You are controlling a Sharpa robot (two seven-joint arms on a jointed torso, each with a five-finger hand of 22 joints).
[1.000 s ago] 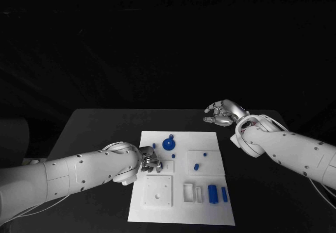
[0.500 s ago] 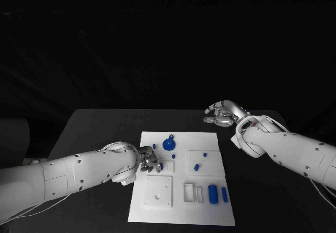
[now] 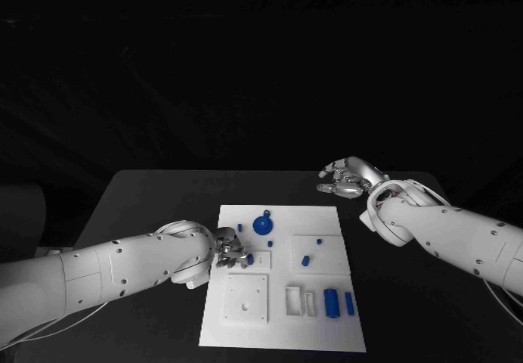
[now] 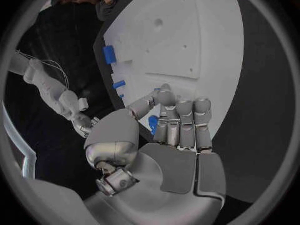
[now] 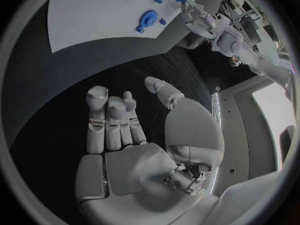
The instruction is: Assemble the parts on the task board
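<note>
Lying nearest the robot on the white task board (image 3: 327, 336) are two upright blue parts (image 3: 330, 302) beside two open white trays (image 3: 247, 298). Farther in, the left hand (image 3: 231, 251) hovers over the board's left side, fingers curled together; a small blue part (image 4: 153, 123) sits at its fingertips, though whether it is gripped cannot be told. Beyond lies the round blue part (image 3: 263, 224). Farthest, well off the board, the right hand (image 3: 349, 176) hangs empty, fingers loosely spread.
</note>
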